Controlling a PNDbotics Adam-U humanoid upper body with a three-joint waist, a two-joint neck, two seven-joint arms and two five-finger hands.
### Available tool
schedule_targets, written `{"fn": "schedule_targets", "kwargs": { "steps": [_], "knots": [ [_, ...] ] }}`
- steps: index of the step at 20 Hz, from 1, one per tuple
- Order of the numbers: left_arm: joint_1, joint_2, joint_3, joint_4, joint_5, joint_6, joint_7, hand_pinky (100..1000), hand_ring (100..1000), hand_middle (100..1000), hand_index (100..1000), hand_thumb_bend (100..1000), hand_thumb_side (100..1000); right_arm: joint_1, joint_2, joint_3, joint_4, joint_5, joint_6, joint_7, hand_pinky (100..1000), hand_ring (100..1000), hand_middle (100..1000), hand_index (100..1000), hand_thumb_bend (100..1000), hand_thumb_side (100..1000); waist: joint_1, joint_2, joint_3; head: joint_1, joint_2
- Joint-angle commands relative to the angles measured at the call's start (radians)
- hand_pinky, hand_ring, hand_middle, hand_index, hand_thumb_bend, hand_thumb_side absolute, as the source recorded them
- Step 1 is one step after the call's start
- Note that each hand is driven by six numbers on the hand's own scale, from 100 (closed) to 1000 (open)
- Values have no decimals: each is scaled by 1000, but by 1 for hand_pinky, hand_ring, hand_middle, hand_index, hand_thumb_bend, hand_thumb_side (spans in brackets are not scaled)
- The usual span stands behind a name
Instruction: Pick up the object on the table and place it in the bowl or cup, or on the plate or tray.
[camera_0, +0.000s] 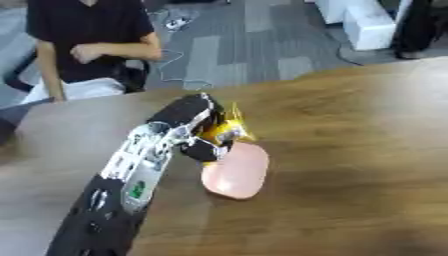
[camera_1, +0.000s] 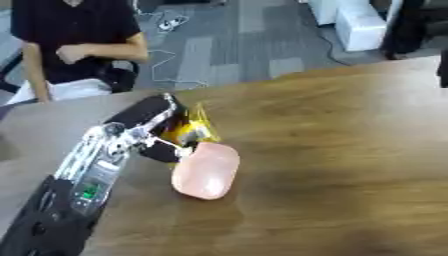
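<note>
Left hand (camera_0: 194, 131) is out over the wooden table (camera_0: 350, 150), arm coming in from the lower left. Its fingers are curled round a crinkly yellow packet (camera_0: 229, 128), shiny like a snack wrapper; can't read any print on it. The packet sticks out from the hand on the right side, upper corner pointing up.

The packet is held well above a pink plate (camera_0: 236, 171), which is oval-looking and sits flat on the table about mid-frame. The hand's dark fingertips overlap the plate's upper-left edge in both views. The packet doesn't touch the plate but hangs well clear of it. The rest of the plate's surface is bare.

Right hand: doesn't show in either view.

Silver links and a small green-lit board show on the left forearm (camera_1: 94, 172).

Beyond the far table edge there's grey carpet with white cabling on it and white boxes (camera_0: 363, 22) at the top right.
</note>
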Motion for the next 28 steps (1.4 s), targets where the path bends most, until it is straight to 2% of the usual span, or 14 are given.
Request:
{"fn": "schedule_targets", "kwargs": {
  "steps": [1,5,13,15,17,18,20,21,22,23,24,25,26,28],
  "knots": [
    [-12,2,0,54,71,-67,16,189,403,434,477,140,391,-18,-15,-3,-13,-9,0,2,100,185,264,661,135,1000,-6,-5,-2,-5,0],
    [-14,1,17,146,113,-124,85,215,422,444,485,165,376,-20,-15,-2,-13,-9,-1,2,100,184,262,661,137,1000,-6,-3,-3,-9,0],
    [-18,-1,30,242,63,-175,148,255,462,462,500,217,350,-21,-14,-2,-13,-9,-3,3,100,183,261,660,139,1000,-6,-1,-2,-11,0],
    [-19,-1,32,247,53,-180,149,274,473,467,509,240,360,-21,-15,-1,-13,-9,-3,3,100,183,260,659,139,1000,-6,-1,-3,-11,0],
    [-19,-2,33,249,37,-183,147,282,482,474,520,284,408,-21,-15,-1,-13,-10,-3,4,100,183,260,659,139,1000,-6,-1,-3,-11,0],
    [-19,-2,35,248,27,-184,147,317,533,528,645,493,633,-21,-15,-1,-13,-10,-3,4,100,183,259,659,140,1000,-6,-1,-3,-11,0],
    [-18,-2,37,242,4,-189,150,417,649,678,790,685,786,-21,-15,-1,-13,-10,-4,4,100,182,257,658,141,1000,-6,-1,-3,-12,0],
    [-17,-3,38,240,-6,-192,151,392,621,642,762,649,764,-21,-15,-1,-13,-10,-4,4,100,182,257,658,141,1000,-6,-1,-3,-12,0],
    [-17,-3,39,238,-14,-194,153,537,752,790,890,811,835,-21,-15,-1,-13,-10,-4,4,100,182,254,657,141,1000,-6,-1,-3,-12,0],
    [-17,-3,41,235,-23,-196,155,552,763,801,903,831,837,-21,-15,0,-13,-10,-4,5,100,182,254,657,141,1000,-6,-1,-3,-11,0],
    [-17,-4,42,233,-30,-197,156,598,794,829,933,889,836,-21,-15,0,-13,-10,-4,5,100,181,253,657,141,1000,-6,-1,-3,-11,0],
    [-17,-4,43,232,-37,-197,156,580,783,819,922,866,837,-21,-15,0,-13,-10,-4,5,100,182,254,657,141,1000,-6,-1,-3,-11,0],
    [-16,-5,44,231,-42,-198,156,621,807,843,949,930,832,-21,-15,0,-13,-10,-4,5,100,181,251,656,142,1000,-6,-1,-3,-11,0],
    [-16,-6,45,231,-50,-197,152,634,814,851,953,947,831,-21,-15,0,-13,-11,-4,6,100,180,249,655,142,1000,-6,-1,-3,-11,0]
  ]
}}
